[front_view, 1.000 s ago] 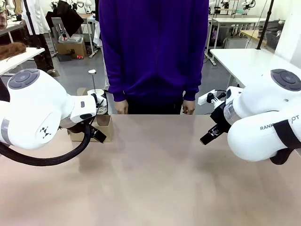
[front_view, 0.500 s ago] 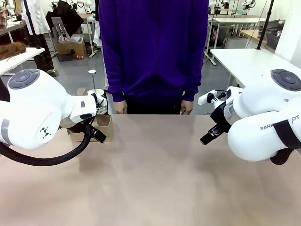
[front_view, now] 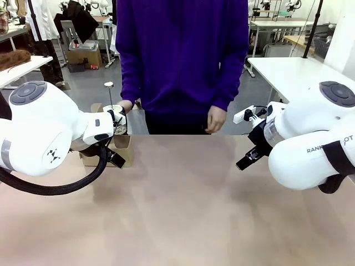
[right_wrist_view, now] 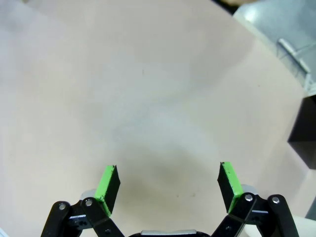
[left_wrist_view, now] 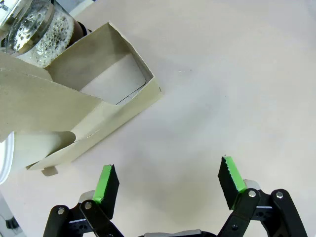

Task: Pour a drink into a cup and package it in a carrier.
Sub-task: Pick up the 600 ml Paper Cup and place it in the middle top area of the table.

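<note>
The brown cardboard carrier [left_wrist_view: 94,94] lies on the table up and left of my left gripper [left_wrist_view: 168,182], which is open, clear of it and holding nothing. Behind the carrier stands the glass jug [left_wrist_view: 34,24], with froth on its wall. The white cup [left_wrist_view: 34,143] shows at the left edge, partly hidden by the carrier's cardboard. In the front view the carrier [front_view: 123,148] sits just behind my left wrist, and a person's hand [front_view: 126,105] reaches down beside it. My right gripper [right_wrist_view: 168,185] hangs open over bare table.
The person in a purple top stands at the far edge, the other hand [front_view: 215,119] hanging low just beyond the table. A black box [right_wrist_view: 306,133] sits at the right edge of the right wrist view. The pale table [front_view: 183,210] stretches between both arms.
The person's hand on picture left has swung out toward the things by the carrier, and the other hand has shifted slightly. Neither arm has moved.
</note>
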### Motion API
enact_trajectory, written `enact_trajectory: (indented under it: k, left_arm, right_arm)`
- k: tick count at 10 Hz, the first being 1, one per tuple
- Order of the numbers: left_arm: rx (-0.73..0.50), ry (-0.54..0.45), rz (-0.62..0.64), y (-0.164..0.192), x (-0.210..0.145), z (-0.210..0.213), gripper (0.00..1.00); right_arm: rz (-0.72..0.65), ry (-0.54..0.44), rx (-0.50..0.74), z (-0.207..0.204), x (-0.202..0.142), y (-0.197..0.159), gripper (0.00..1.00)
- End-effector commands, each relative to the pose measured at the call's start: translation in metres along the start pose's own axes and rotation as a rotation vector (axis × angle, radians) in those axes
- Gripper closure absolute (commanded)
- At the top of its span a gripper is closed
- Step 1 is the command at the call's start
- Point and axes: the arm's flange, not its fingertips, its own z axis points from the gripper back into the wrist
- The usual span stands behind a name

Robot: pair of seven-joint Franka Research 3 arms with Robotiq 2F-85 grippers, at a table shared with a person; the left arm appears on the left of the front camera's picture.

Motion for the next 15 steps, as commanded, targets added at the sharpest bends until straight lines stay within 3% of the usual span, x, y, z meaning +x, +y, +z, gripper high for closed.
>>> enact_trajectory:
  k: [1, 3, 5, 8, 9, 10, 12, 15]
  left_arm:
    - [0.000, 0.000, 0.000, 0.000, 0.000, 0.000, 0.00]
    - [0.000, 0.000, 0.000, 0.000, 0.000, 0.000, 0.00]
    - [0.000, 0.000, 0.000, 0.000, 0.000, 0.000, 0.00]
    - [0.000, 0.000, 0.000, 0.000, 0.000, 0.000, 0.00]
    - [0.000, 0.000, 0.000, 0.000, 0.000, 0.000, 0.00]
    - [0.000, 0.000, 0.000, 0.000, 0.000, 0.000, 0.00]
    - [0.000, 0.000, 0.000, 0.000, 0.000, 0.000, 0.00]
    - [0.000, 0.000, 0.000, 0.000, 0.000, 0.000, 0.00]
  right_arm:
    - [-0.011, -0.020, 0.030, 0.037, 0.037, -0.033, 0.00]
    - [-0.015, -0.065, 0.177, 0.084, 0.070, -0.090, 0.00]
    - [0.050, -0.090, 0.276, 0.129, 0.077, -0.150, 0.00]
    - [0.192, -0.214, 0.428, 0.159, 0.044, -0.254, 0.00]
    - [0.216, -0.290, 0.459, 0.155, 0.025, -0.282, 0.00]
    - [0.267, -0.427, 0.489, 0.149, 0.002, -0.306, 0.00]
    - [0.217, -0.514, 0.545, 0.131, -0.040, -0.334, 0.00]
    - [0.090, -0.506, 0.525, 0.126, -0.045, -0.334, 0.00]
